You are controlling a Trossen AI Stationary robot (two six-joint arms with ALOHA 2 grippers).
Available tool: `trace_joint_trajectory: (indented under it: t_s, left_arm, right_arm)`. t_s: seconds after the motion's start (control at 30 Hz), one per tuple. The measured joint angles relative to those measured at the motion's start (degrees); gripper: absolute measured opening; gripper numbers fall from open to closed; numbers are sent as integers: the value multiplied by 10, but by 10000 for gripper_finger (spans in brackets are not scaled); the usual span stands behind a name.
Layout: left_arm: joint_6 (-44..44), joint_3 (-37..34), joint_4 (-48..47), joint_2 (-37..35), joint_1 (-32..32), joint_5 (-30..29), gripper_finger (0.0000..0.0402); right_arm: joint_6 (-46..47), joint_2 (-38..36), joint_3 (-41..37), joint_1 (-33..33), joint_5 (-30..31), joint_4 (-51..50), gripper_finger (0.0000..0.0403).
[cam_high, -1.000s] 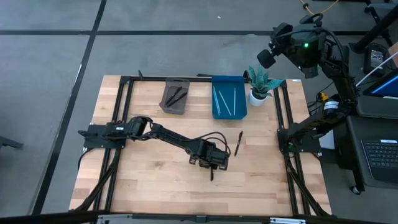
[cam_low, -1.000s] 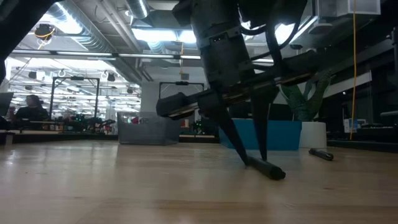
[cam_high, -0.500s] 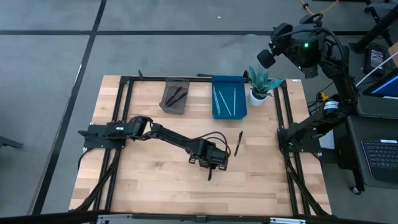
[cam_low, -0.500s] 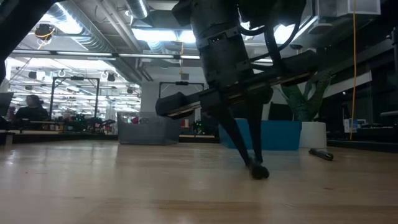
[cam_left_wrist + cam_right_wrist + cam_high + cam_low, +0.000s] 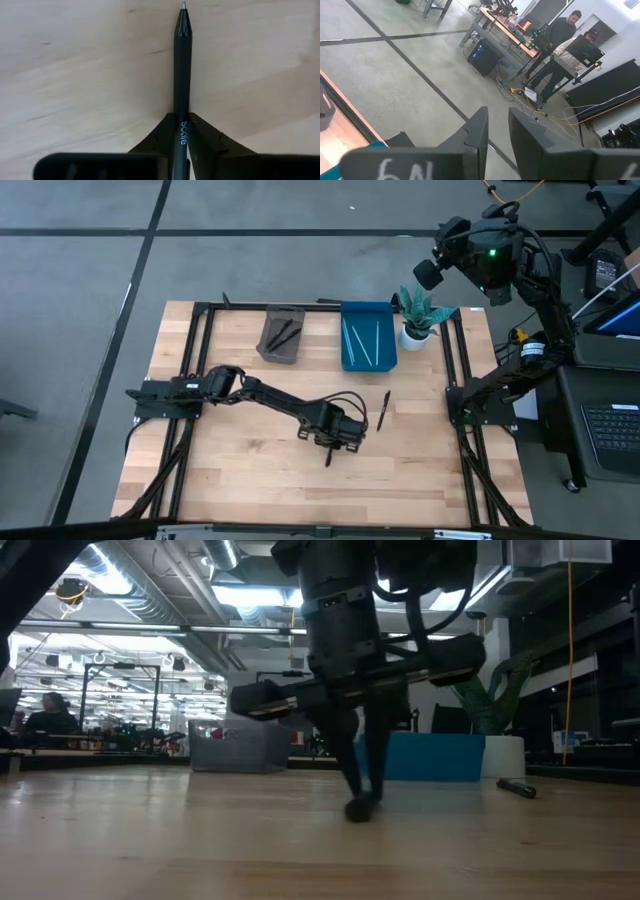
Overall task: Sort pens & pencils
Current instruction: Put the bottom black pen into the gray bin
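Note:
My left gripper stands mid-table, pointing down, shut on a black pen with white lettering; its fingers show in the low view. The pen's tip points toward the table's near edge. A second black pen lies flat on the wood to the right. At the back, a grey tray holds dark pens and a blue tray holds pale pencils. My right gripper hangs high above the back right corner, a narrow gap between its fingers, with nothing in it. My left gripper pinches the pen's barrel at the printed word between its two fingertips. The fingers come from above, pointing down, and lie across the pen. The pen stays about level and low over the wood, most of its length sticking out toward the near edge; whether it touches the table I cannot tell.
A potted plant in a white pot stands beside the blue tray at the back right. Black frame rails run along the table's sides. Bare wood lies in front of and left of the left gripper. People stand in the room beyond.
My left gripper has shut on the pen, which lay on the wood between its spread fingers. It has then shifted a little toward the table's left with the pen, and the pen's free end has swung leftward.

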Motion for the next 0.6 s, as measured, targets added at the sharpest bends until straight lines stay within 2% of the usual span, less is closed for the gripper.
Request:
trace_joint_trajectory:
  t_s: [0.4,0.6]
  left_arm:
    - [28,-1,-67,-3,7,8,27]
    - [30,-5,-96,-20,9,-34,24]
  right_arm:
    - [0,0,0,0,0,0,78]
    - [0,0,0,0,0,11,78]
